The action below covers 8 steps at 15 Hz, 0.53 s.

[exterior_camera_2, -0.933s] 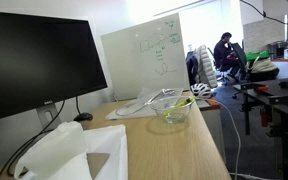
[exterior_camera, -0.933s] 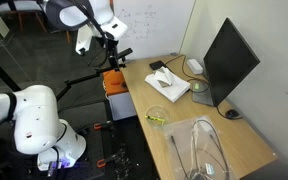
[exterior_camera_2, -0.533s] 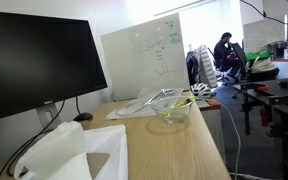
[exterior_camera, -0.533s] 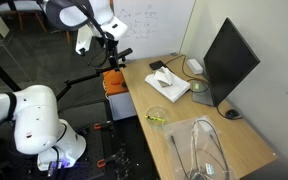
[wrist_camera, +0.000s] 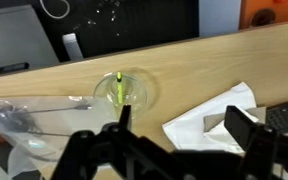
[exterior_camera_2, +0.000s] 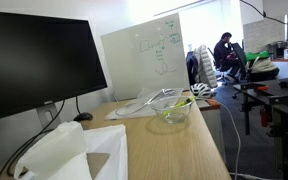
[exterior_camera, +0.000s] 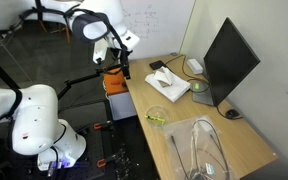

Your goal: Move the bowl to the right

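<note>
Evidently, the gripper point(wrist_camera: 181, 138) is held with fingers spread wide and empty, and the bowl point(wrist_camera: 124, 90) is seen ahead on the desk point(wrist_camera: 224, 60), aligned with one finger rather than centred.

The light wooden table point(exterior_camera: 136, 88) carries a small clear bowl point(exterior_camera: 158, 116) near its edge, a large clear plastic bag point(exterior_camera: 206, 152) just beside it, a white sheet point(exterior_camera: 169, 84) under a dark object, a pale round object point(exterior_camera: 194, 66) with a cable, and a black monitor point(exterior_camera: 227, 62).
</note>
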Each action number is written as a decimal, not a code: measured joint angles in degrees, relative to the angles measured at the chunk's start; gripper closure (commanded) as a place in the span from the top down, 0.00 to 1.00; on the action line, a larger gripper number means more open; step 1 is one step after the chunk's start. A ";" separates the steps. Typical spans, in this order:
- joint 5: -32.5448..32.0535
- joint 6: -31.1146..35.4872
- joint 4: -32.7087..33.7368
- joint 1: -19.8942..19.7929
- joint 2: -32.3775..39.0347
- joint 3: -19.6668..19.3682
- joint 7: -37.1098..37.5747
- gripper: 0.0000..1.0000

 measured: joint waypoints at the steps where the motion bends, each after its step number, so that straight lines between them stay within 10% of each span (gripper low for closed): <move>1: -0.97 3.06 -0.07 -0.77 3.29 1.01 0.71 1.00; 8: -14.55 19.15 1.20 -2.86 24.19 4.98 14.40 1.00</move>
